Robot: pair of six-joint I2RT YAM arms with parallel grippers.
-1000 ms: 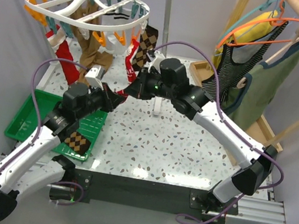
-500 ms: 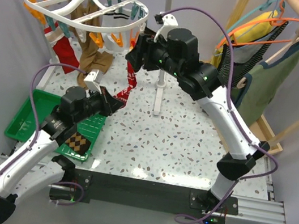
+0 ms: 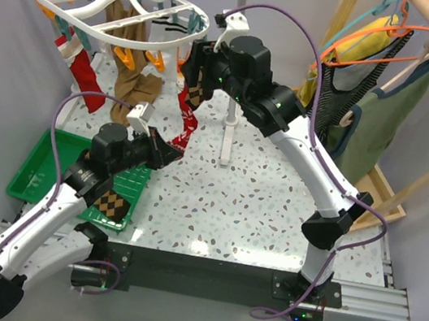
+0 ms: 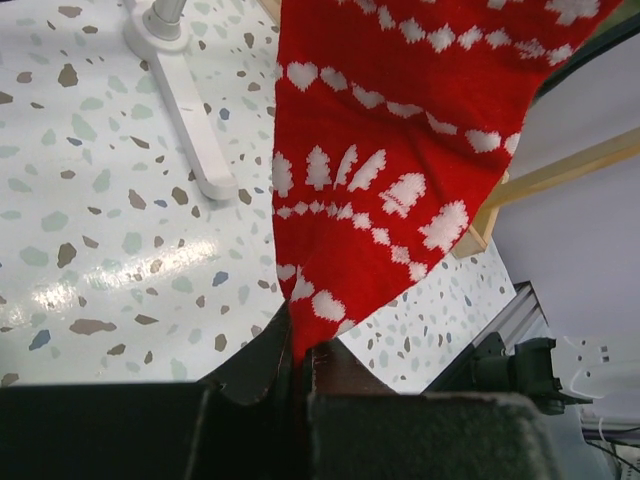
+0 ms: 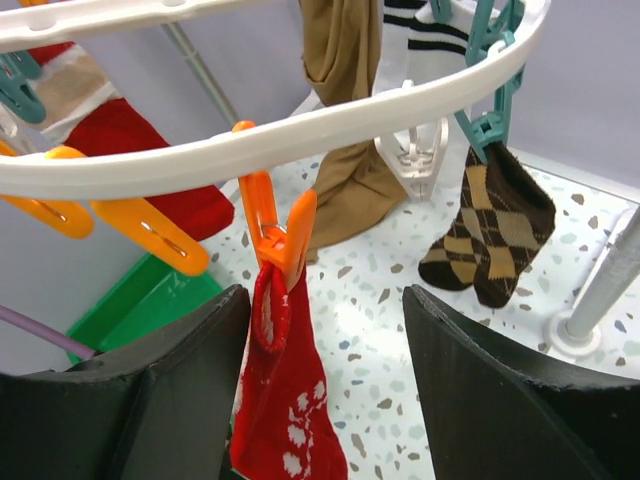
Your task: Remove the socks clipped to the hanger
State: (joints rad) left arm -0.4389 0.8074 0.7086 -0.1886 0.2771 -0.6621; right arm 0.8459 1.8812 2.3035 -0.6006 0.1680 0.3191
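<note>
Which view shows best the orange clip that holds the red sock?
The right wrist view: the orange clip is large and sharp, clamped on the red sock. The top external view shows it tiny; the left wrist view shows only the sock's lower end.

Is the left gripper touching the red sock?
Touching. In the left wrist view the left gripper is shut on the red sock, pinching its lower edge.

Light: bright, even, supplied from overhead.
Glare: white patches thrown on table (image 4: 70, 200).
Shadows: soft, faint.
Focus: red sock (image 4: 400, 150) shown sharp; wrist-cam btm foreground rendered dark.
</note>
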